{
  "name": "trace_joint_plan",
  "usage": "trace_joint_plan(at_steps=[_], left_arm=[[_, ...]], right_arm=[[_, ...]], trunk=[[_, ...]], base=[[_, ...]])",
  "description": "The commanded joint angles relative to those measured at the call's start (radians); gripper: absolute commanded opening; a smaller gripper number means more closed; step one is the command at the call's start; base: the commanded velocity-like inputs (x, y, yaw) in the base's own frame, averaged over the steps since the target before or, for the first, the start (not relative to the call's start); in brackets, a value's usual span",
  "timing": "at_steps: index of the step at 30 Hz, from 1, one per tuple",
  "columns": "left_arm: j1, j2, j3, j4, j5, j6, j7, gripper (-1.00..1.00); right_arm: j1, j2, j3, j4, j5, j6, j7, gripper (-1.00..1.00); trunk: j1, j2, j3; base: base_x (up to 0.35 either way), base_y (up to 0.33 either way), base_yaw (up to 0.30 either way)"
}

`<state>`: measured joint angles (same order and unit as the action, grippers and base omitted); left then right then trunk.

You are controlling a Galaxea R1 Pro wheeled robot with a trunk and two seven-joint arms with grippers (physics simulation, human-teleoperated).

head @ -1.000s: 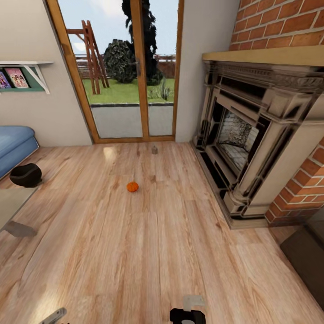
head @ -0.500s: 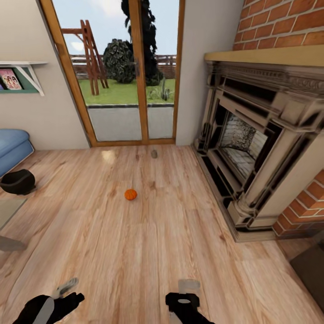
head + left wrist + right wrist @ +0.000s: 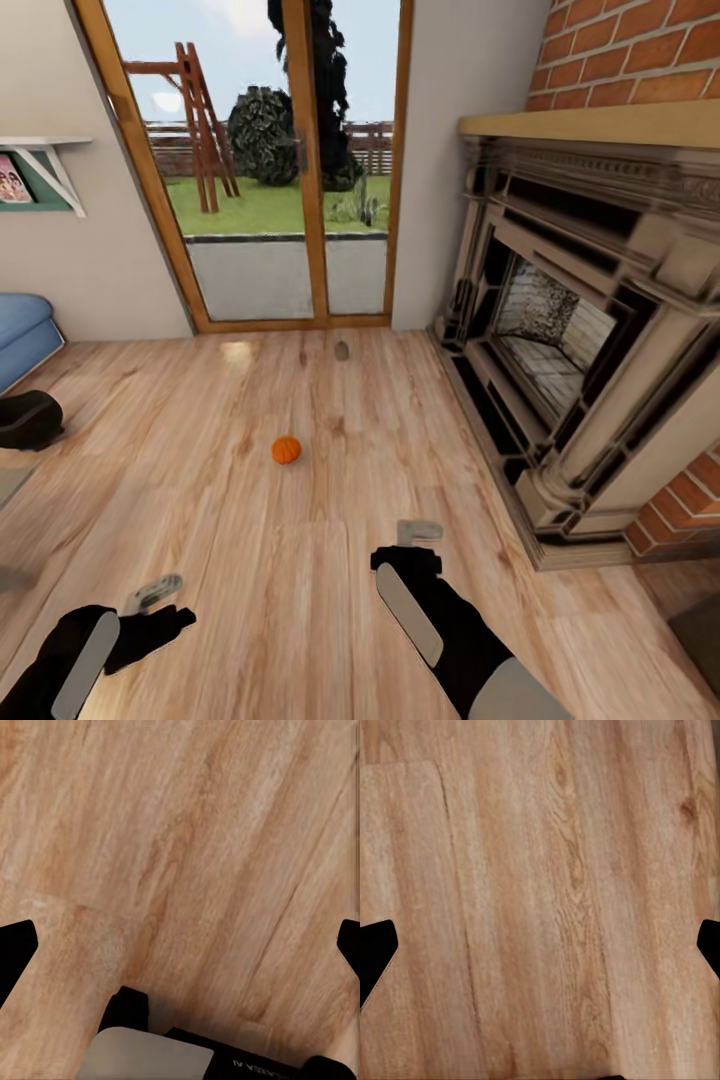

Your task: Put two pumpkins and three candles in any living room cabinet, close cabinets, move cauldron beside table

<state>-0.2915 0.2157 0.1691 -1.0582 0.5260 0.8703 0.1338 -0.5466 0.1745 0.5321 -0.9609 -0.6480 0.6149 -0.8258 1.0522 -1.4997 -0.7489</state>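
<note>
While both arms reach forward over the wooden floor [image 3: 300,600], one pumpkin [image 3: 286,450] sits alone on the boards in the middle of the room, well ahead of both hands and touching nothing. Farther off, close to the glass patio door [image 3: 265,170], a small pale grey candle [image 3: 342,350] stands on the floor by itself, well apart from the pumpkin. At the far left edge, the black cauldron [image 3: 25,420] rests on the floor just in front of a blue sofa [image 3: 22,335], partly cut off by the edge of the head view.

The left hand [image 3: 150,596] is low at the near left, its dark arm angling in from the corner; in the left wrist view its black fingertips [image 3: 15,952] show at opposite edges with only floorboards between them, so it is released and grasping nothing. The right hand [image 3: 418,533] is near the middle, ahead of a black forearm with a pale stripe; in the right wrist view its fingertips [image 3: 375,949] likewise sit wide apart over bare planks, released and empty. Both hands are short of the pumpkin, the right one nearer to it than the left.

On the right, a large ornate fireplace [image 3: 570,340] with a brick surround fills the wall. A white wall shelf [image 3: 40,170] holding a picture hangs on the left wall above the sofa.
</note>
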Motion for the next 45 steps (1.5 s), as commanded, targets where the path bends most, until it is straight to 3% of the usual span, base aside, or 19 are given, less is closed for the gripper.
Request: trace_joint_plan(at_steps=[1,17,45], left_arm=[[-0.001,0.0,0.0,-0.003,0.001,0.008,0.0,1.0],[-0.005,0.008,0.001,-0.037,0.002,0.026,0.0,1.0],[-0.005,0.017,0.003,-0.037,-0.002,0.015,0.004,1.0]], right_arm=[[-0.001,0.0,0.0,-0.007,0.0,0.006,-0.003,1.0],[-0.006,0.0,-0.001,-0.012,0.002,0.013,-0.008,1.0],[-0.008,0.0,0.002,-0.008,0.002,0.014,-0.004,1.0]], trunk=[[0.0,0.0,0.0],[0.0,0.0,0.015],[0.0,0.0,0.015]], base=[[0.298,0.0,0.0],[0.283,-0.016,0.0],[0.284,-0.109,0.0]])
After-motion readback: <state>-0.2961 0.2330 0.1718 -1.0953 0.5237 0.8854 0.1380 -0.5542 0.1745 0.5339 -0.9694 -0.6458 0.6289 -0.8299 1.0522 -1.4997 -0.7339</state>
